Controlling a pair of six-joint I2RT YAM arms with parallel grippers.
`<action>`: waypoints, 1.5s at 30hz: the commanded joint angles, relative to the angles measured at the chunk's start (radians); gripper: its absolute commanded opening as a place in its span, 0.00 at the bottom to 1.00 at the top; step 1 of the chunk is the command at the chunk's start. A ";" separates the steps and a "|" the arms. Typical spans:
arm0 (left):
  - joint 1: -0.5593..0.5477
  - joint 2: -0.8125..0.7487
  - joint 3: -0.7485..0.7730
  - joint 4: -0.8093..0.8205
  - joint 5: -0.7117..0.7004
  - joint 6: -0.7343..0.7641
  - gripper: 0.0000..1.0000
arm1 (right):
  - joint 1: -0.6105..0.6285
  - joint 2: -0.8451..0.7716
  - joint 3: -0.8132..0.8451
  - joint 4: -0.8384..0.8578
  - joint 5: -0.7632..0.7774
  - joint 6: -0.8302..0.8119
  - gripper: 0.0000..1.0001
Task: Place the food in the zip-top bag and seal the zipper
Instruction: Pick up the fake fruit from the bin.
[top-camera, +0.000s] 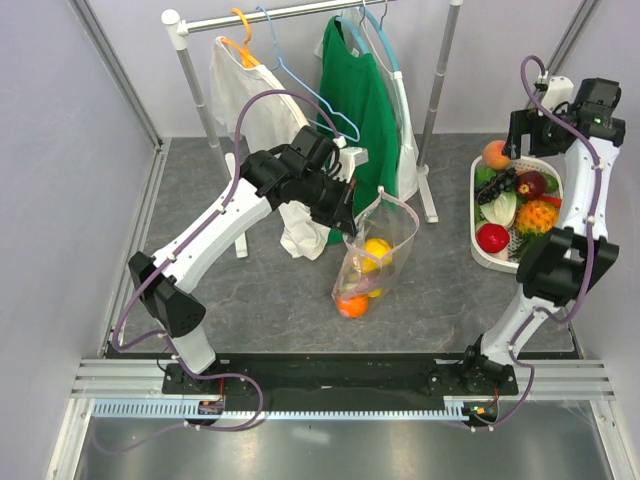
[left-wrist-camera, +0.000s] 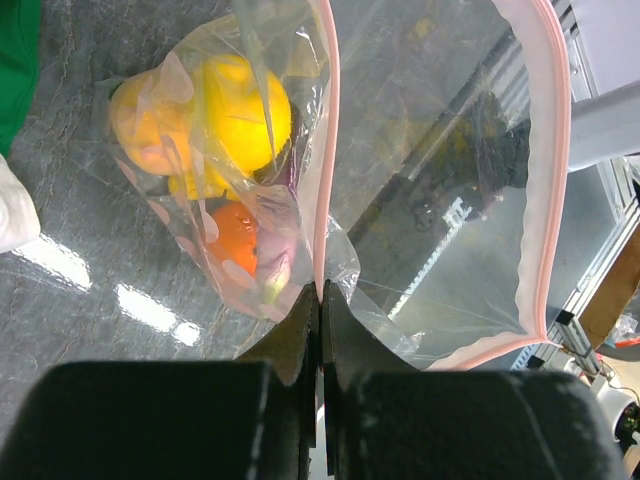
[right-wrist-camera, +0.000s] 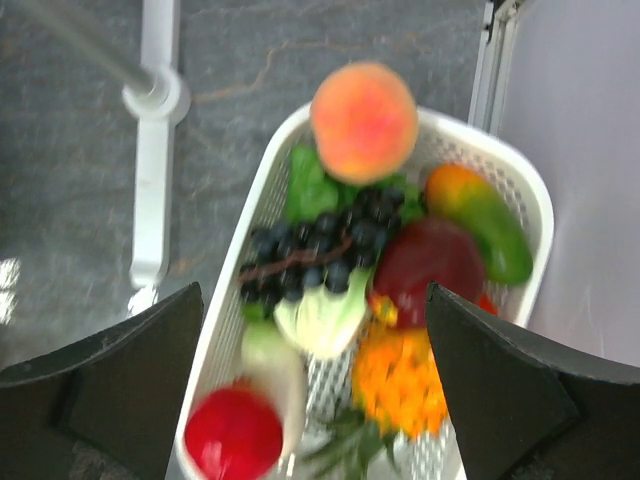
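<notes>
On the grey marbled surface (top-camera: 440, 300), enclosed by pale walls, a clothes rail (top-camera: 300, 12) stands at the far side carrying a white garment (top-camera: 255, 110) and a green garment (top-camera: 355, 100). A white oval basket (right-wrist-camera: 250, 230) sits at the right edge of the surface. It contains a peach (right-wrist-camera: 363, 120), dark grapes (right-wrist-camera: 320, 250), a dark red fruit (right-wrist-camera: 430, 265), a green-and-orange mango (right-wrist-camera: 480, 220), a pale leafy vegetable (right-wrist-camera: 320, 315), a spiky orange item (right-wrist-camera: 405, 385) and a red fruit (right-wrist-camera: 232, 435). The zip-top bag (top-camera: 385, 240) is at the centre, its lower end resting on the surface and its mouth held up and gaping. Inside lie a yellow fruit (left-wrist-camera: 240, 110), an orange fruit (left-wrist-camera: 235, 240), a peach-coloured fruit (left-wrist-camera: 140, 120) and a purple piece (left-wrist-camera: 275, 260). The zipper (left-wrist-camera: 325, 150) is unsealed, and its two pink strips stand well apart. The left fingers (left-wrist-camera: 308, 335) are fully closed, pinching one zipper strip at the mouth. The right fingers (right-wrist-camera: 120, 380) are spread wide and grip nothing. They hang above the basket, well apart from the bag.
</notes>
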 joint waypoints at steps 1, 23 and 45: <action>-0.001 0.009 0.035 0.046 0.016 0.008 0.02 | 0.014 0.158 0.094 0.159 -0.026 0.041 0.98; 0.001 -0.025 -0.014 0.049 0.022 -0.007 0.02 | 0.121 0.416 0.149 0.428 0.196 -0.031 0.98; 0.016 -0.022 -0.028 0.049 0.028 0.001 0.02 | 0.123 0.433 0.079 0.398 0.233 -0.094 0.93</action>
